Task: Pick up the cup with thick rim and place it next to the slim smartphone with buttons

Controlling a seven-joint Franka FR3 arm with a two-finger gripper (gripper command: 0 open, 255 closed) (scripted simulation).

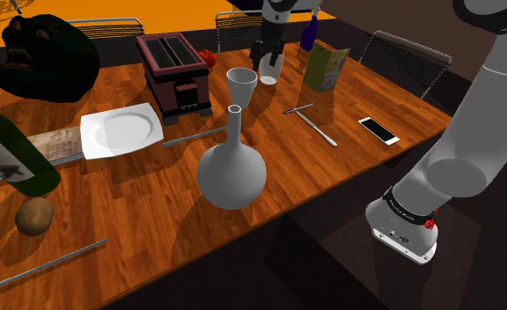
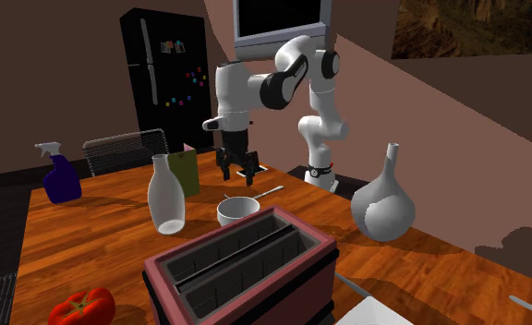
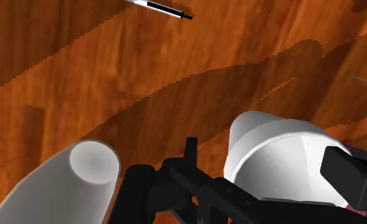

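Observation:
The white cup (image 1: 241,83) with a thick rim stands upright on the wooden table (image 1: 331,176), beside the toaster. In the second exterior view my black gripper (image 2: 237,174) hangs open a short way above and behind the cup (image 2: 237,210), not touching it. The shoulder view has the gripper (image 1: 262,58) just behind the cup, toward the table's far edge. Seen from the wrist, the cup (image 3: 281,159) lies below the open fingers (image 3: 349,175). The slim white smartphone (image 1: 378,130) lies flat near the table's edge at the shoulder view's right.
A milky white bottle (image 2: 167,195) stands close beside the cup, its neck (image 3: 90,162) near my gripper. A dark red toaster (image 1: 173,72), a grey round-bellied vase (image 1: 231,169), a white plate (image 1: 120,129), a green box (image 1: 326,68), a pen (image 1: 299,108) and a blue spray bottle (image 2: 61,175) share the table.

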